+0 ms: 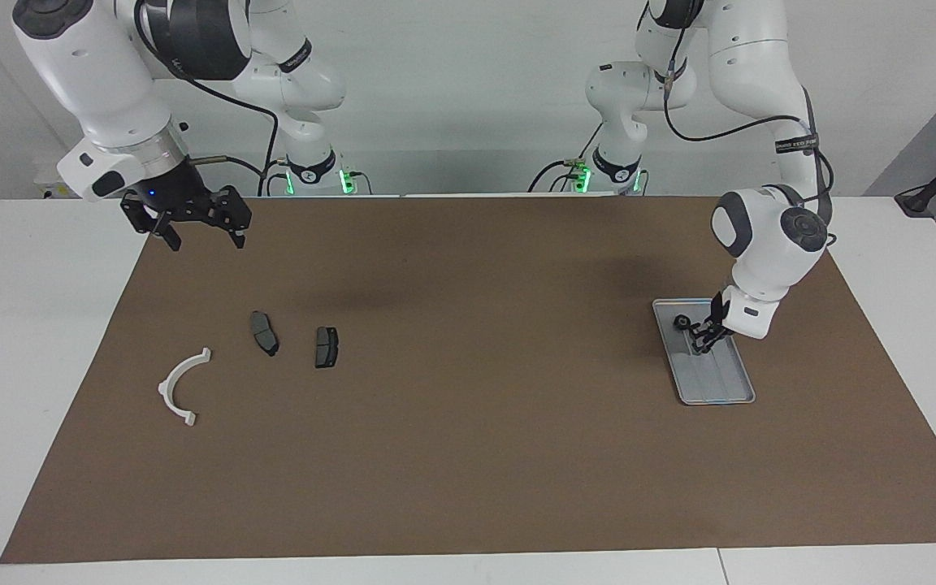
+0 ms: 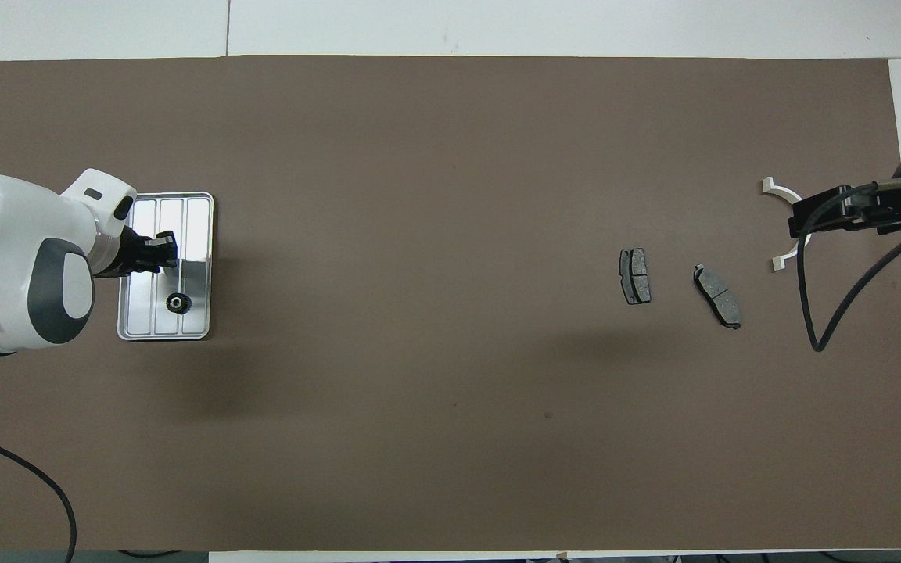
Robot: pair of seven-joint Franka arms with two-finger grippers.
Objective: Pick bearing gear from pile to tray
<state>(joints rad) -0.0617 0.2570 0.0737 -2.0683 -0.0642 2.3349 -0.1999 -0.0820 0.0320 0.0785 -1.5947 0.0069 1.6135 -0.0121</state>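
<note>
The tray lay on the brown mat at the left arm's end of the desk. The gear, small, black and round, sat inside it, in the part nearer the robots. The left gripper hung low over the tray just beside the gear and apart from it; whether its jaws were spread or closed could not be told. At the right arm's end the rest of the pile lay spread on the mat: a white arc and two dark brake pads, one toward the middle of the desk, both well apart from the tray. The arc lay farther from the robots than the pads. The right gripper waited in the air over the mat's edge near the right arm's base, jaws released and empty; from overhead it covered part of the arc, though the facing view showed it raised well clear of that part.
</note>
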